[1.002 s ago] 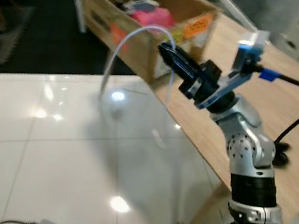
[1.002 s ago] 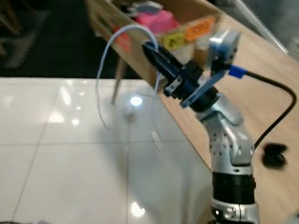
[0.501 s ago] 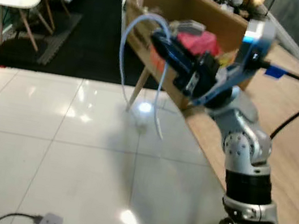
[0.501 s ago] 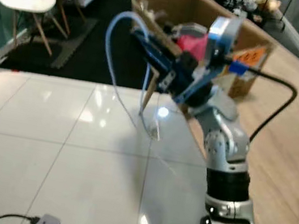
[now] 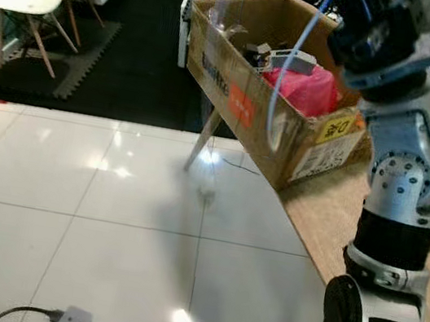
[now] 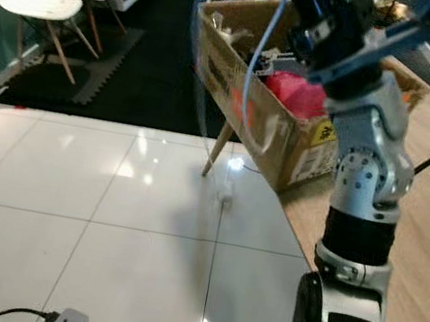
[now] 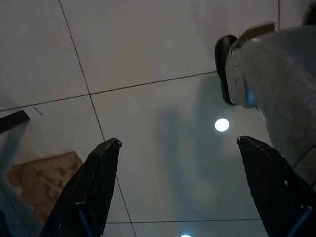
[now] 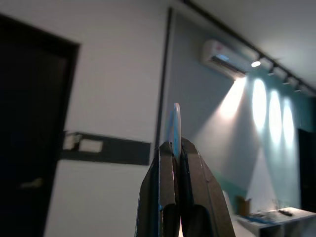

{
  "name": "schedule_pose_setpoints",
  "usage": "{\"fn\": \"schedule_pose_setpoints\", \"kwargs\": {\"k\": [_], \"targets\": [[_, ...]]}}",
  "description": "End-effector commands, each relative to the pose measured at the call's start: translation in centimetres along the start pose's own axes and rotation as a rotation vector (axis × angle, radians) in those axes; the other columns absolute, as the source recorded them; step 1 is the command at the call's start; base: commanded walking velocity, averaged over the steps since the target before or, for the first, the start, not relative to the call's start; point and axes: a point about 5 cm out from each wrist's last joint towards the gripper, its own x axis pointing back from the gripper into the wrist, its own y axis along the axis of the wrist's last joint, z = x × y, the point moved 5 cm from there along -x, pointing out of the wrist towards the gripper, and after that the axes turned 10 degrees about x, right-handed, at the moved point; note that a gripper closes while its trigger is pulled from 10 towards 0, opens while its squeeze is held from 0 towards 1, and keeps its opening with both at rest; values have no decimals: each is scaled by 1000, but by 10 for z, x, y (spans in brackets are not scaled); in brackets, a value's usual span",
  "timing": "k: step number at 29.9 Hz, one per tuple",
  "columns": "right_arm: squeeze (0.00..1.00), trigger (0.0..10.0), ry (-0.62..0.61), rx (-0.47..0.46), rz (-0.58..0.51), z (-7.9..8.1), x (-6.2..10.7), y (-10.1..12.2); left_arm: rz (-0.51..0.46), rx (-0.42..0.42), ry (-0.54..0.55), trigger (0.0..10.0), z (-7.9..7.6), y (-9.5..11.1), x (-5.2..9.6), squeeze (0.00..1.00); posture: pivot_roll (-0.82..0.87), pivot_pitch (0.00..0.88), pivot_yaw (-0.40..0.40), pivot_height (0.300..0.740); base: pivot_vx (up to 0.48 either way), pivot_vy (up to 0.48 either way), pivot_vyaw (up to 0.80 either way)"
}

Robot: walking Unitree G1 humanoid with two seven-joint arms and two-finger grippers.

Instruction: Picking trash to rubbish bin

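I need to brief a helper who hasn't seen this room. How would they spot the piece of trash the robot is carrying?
Find the open cardboard box on the wooden table. Above it, the right tool pinches a thin, pale-blue clear strip that hangs in a curve beside the box, unlike the pink bundle inside.

Both eye views look forward and down from head height, sharing the cardboard box [image 5: 271, 96] at upper centre, the white tile floor [image 5: 64, 227] and the raised right arm [image 6: 365, 153]. The left wrist view faces the floor tiles [image 7: 148, 49] closely. The right wrist view points up at a wall air conditioner [image 8: 224, 59].
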Motion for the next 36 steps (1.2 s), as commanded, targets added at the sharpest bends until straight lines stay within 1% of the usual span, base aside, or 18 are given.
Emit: {"fn": "schedule_pose_setpoints", "kwargs": {"k": [1,4,5,6,7,8,10,11,12,14,15,18,21,26,29,30,32,36], "targets": [[0,10000,-31,16,-22,-8,-1,10,48,1,-60,10000,-20,-17,-1,0,-37,74,24,740,326,0,0],[0,10000,-92,56,-35,-20,-2,19,48,1,-63,10000,-21,-17,-1,0,-37,74,25,740,326,0,0],[0,10000,-142,79,-38,-29,-3,23,48,1,-64,10000,-21,-17,-1,0,-38,74,25,740,322,0,0],[0,10000,-142,79,-38,-29,-3,23,48,1,-64,10000,-21,-17,-1,0,-38,74,25,740,322,0,0],[0,10000,-291,129,-32,-58,0,31,48,7,-64,10000,-20,-17,-1,0,-39,75,26,740,296,0,0],[0,10000,-291,129,-32,-58,0,31,48,7,-64,10000,-20,-17,-1,0,-39,75,26,740,296,0,0],[0,10000,-407,182,-12,-81,6,38,46,22,-63,10000,-20,-17,-1,0,-40,76,26,740,129,0,-400],[0,10000,-435,197,-3,-87,8,39,45,28,-64,10000,-20,-17,-1,0,-40,76,26,740,0,0,-800],[0,10000,-435,197,-3,-87,8,39,45,28,-64,10000,-20,-17,-1,0,-40,76,26,740,0,0,-800],[0,10000,-478,224,54,-97,16,35,52,8,-70,10000,-20,-18,0,0,-40,80,29,740,0,0,-800],[0,10000,-478,224,54,-97,16,35,52,8,-70,10000,-20,-18,0,0,-40,80,29,740,0,0,-800],[0,10000,-509,272,222,-106,29,11,58,8,-71,10000,-19,-21,0,0,-43,84,34,740,0,0,-800],[0,10000,-527,277,263,-109,34,0,58,10,-71,10000,-18,-21,0,0,-43,84,34,740,0,0,-800],[0,10000,-555,423,504,-121,54,-34,55,12,-70,10000,-18,-20,0,0,-43,90,33,740,0,0,-800],[0,10000,-551,432,551,-120,58,-43,54,13,-70,10000,-17,-20,0,0,-43,90,33,740,0,0,-267],[0,10000,-518,433,597,-116,61,-54,53,14,-69,10000,-17,-19,0,0,-43,90,33,740,0,0,0],[0,10000,-508,432,611,-114,62,-57,54,14,-69,10000,-17,-19,0,0,-43,90,33,740,0,0,0],[0,10000,-439,458,694,-107,67,-73,55,15,-75,10000,-20,-21,0,0,-44,97,31,740,0,0,0]]}}
